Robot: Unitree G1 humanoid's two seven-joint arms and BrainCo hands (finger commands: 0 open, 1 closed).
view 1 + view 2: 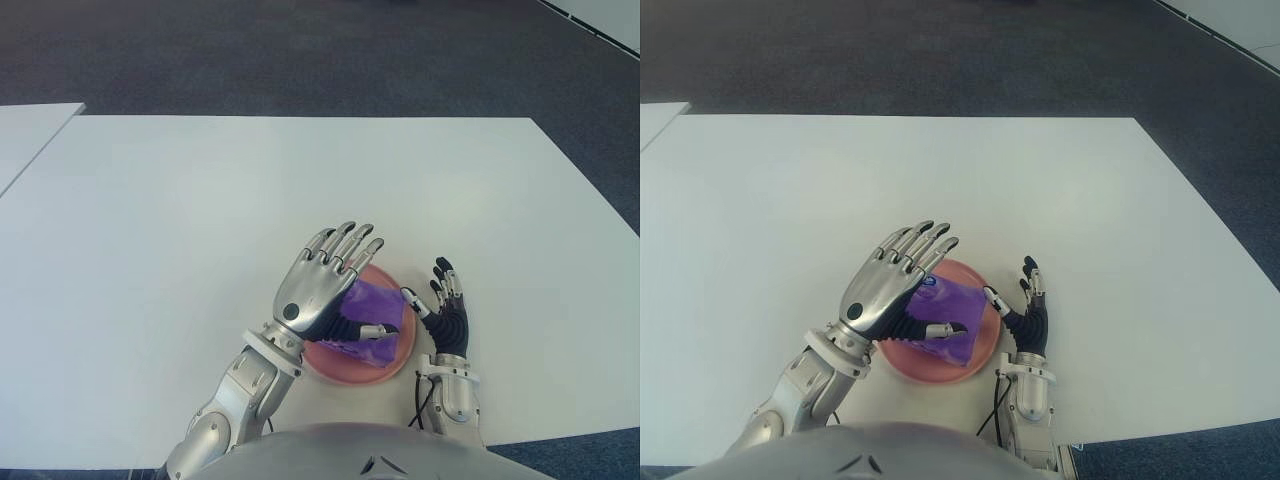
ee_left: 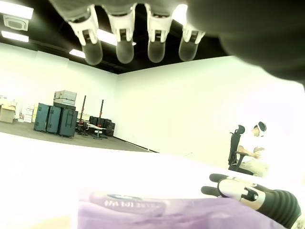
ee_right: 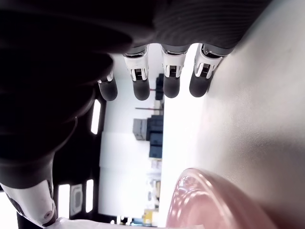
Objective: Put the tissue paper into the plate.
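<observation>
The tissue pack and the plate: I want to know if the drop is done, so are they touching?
Touching. The left eye view shows the purple tissue pack lying in the pink plate, under the open left hand.

Tissue paper [image 1: 368,320]: a small pack in glossy purple wrapping, a pale label seen near its far end. It is laid flat inside the plate [image 1: 396,362], slightly askew, its near right corner reaching toward the plate's near rim. Its left part is hidden from the eye views; only the right and near portions are seen.

Plate: round, shallow, salmon-pink, with a raised rim. It is set flat on the white table [image 1: 180,220], near the table's near edge and a little right of centre. Roughly the right and near arc of its rim is exposed.
</observation>
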